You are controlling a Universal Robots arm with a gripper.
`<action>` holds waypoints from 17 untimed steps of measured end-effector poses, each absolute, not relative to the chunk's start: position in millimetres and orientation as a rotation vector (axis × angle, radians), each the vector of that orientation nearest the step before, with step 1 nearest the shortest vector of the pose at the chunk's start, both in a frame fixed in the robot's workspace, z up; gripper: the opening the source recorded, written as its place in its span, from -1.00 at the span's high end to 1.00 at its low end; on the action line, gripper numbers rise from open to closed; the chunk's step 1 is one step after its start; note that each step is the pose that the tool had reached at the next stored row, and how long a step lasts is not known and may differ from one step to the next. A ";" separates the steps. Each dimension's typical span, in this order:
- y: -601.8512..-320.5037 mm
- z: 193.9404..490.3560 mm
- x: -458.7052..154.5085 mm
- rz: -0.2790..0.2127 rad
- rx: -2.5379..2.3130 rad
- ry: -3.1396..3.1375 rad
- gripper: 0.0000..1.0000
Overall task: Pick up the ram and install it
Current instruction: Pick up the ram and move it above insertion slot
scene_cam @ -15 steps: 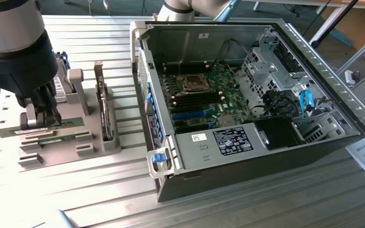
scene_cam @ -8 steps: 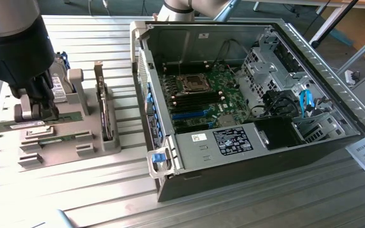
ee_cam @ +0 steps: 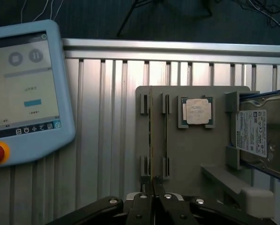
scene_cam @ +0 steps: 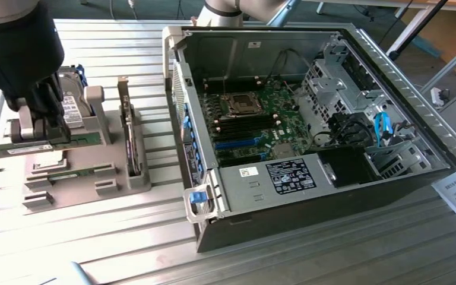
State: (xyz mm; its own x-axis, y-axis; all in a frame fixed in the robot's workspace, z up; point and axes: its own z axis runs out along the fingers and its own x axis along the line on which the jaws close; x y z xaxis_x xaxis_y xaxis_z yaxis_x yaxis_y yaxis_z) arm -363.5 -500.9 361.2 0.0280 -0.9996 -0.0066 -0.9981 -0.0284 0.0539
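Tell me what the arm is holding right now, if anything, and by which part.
The ram. The gripper has its jaws shut across the stick's two flat faces, about midway along its long upper edge.

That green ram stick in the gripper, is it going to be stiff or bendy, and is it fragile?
Probably stiff: the ram juts straight out either side of the gripper without sagging. Likely light, being a thin board. Its exposed parts look fragile, so hard squeezing seems risky.
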 end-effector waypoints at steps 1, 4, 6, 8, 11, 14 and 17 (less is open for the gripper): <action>-500.9 362.6 -363.4 -0.066 2.228 -2.166 0.76; -500.9 370.7 -362.7 -0.066 2.228 -2.166 0.76; -500.9 374.3 -362.3 -0.066 2.228 -2.166 0.76; -500.9 377.0 -361.9 -0.066 2.228 -2.166 0.76; -500.9 380.9 -361.3 -0.066 2.228 -2.166 0.76; -500.9 389.8 -360.0 -0.066 2.228 -2.166 0.76; -500.9 394.8 -359.3 -0.066 2.228 -2.166 0.76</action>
State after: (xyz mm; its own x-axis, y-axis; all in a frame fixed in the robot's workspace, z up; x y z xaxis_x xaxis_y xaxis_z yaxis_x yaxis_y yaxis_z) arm -359.3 -500.9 394.8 0.0280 -0.9996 -0.0070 -0.9981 -0.0283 0.0538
